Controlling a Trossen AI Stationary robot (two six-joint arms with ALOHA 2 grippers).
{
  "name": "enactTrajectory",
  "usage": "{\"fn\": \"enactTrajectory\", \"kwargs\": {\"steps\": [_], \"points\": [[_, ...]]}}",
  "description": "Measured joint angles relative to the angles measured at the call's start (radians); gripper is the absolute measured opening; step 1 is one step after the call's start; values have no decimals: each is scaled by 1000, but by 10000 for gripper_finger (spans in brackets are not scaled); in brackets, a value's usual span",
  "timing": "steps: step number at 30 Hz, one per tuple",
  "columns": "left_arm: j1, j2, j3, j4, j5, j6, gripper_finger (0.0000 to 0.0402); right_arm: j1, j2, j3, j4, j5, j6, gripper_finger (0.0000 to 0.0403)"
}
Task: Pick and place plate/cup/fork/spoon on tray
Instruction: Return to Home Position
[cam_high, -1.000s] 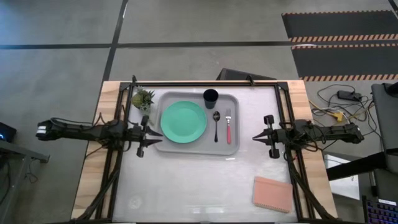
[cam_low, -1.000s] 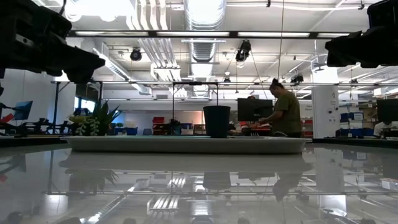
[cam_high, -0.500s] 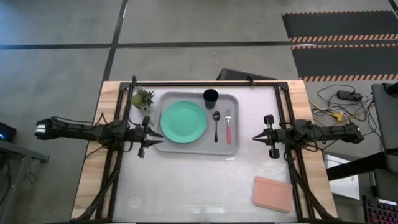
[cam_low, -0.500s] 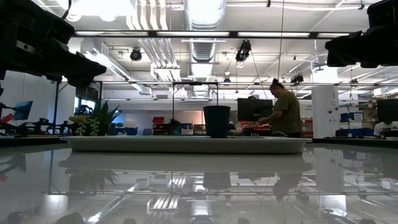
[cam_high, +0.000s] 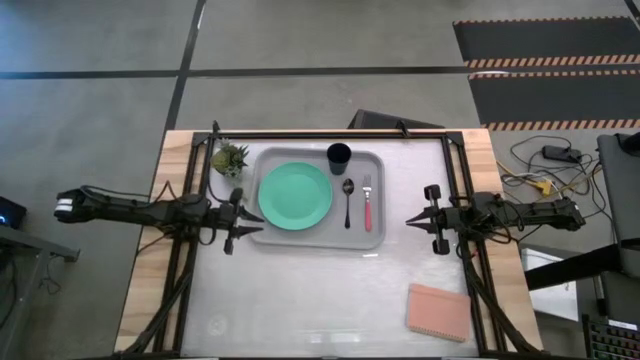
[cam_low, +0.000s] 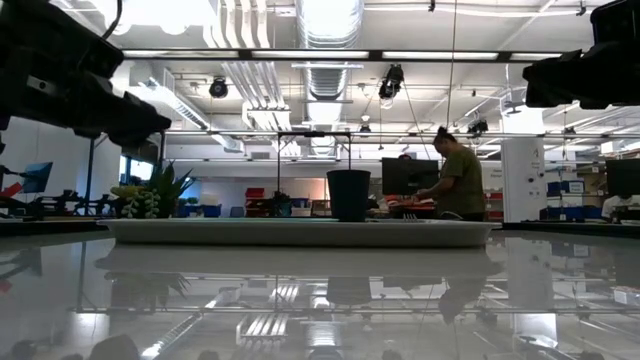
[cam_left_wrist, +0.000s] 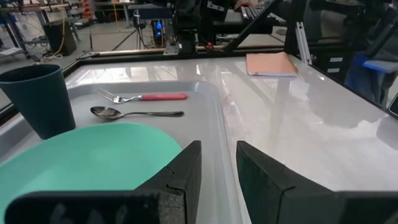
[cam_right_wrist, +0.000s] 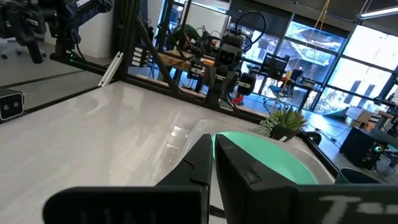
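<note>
The tray (cam_high: 372, 236) carries the plate (cam_high: 295, 195), cup (cam_high: 339, 154), spoon (cam_high: 348, 201) and fork (cam_high: 367, 202). Left claw (cam_high: 244, 210), slightly parted, and right claw (cam_high: 412, 220), clenched empty, flank it above the tabletop (cam_high: 310, 295).

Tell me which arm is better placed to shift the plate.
Left. Its end effector sits at the tray rim beside the plate; the right end effector is beyond the opposite rim, with spoon and fork between.
</note>
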Motion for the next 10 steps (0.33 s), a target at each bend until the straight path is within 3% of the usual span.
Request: {"fn": "enactTrajectory", "kwargs": {"steps": [10], "points": [[-1,29,0,0,0,0,83,0,0,0,0,0,0,9]]}}
